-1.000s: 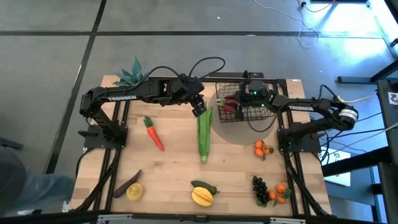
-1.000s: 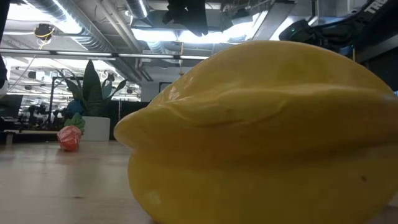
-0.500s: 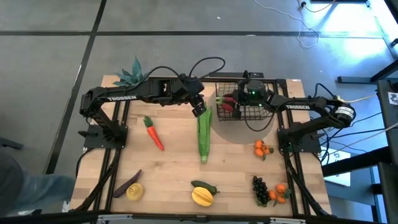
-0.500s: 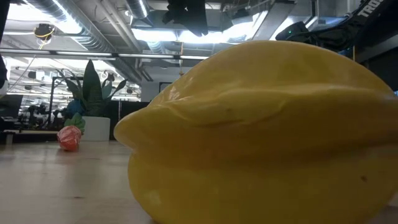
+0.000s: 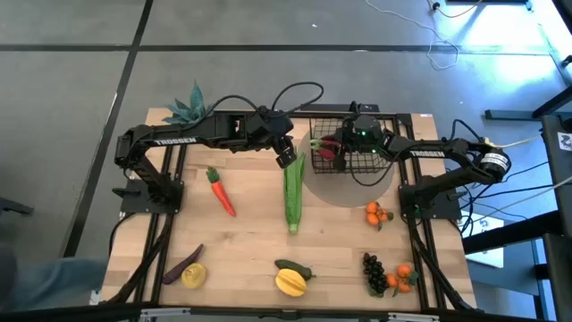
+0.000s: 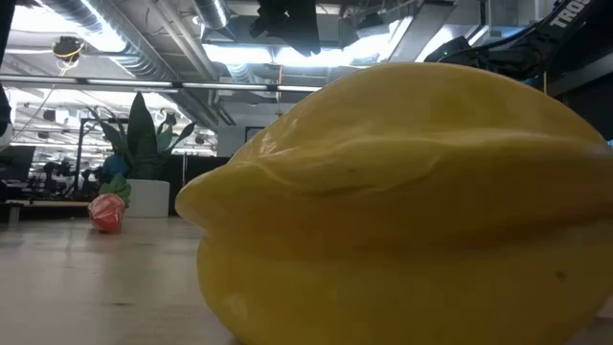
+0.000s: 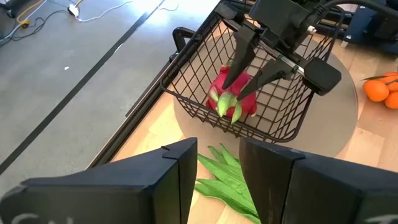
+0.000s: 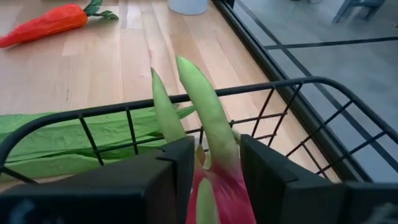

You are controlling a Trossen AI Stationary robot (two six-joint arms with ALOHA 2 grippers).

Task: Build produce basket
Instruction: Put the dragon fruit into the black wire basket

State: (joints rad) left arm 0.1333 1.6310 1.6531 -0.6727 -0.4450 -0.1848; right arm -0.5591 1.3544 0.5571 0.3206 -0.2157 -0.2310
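Between my right pincer point(image 7: 239, 93) fingers, clamped: red dragon fruit, inside black wire-mesh basket point(image 7: 205, 68) below. Left pincer point(image 5: 286, 159) apart, beside long green corn point(image 5: 293, 192). Remaining produce not yet loaded.

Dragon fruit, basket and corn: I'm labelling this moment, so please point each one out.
dragon fruit, left wrist view, its red body between the right gripper's fingers.
basket point(image 7: 186, 99), left wrist view, its near wire side.
corn point(image 5: 293, 192), high view, mid-length of its green husk.
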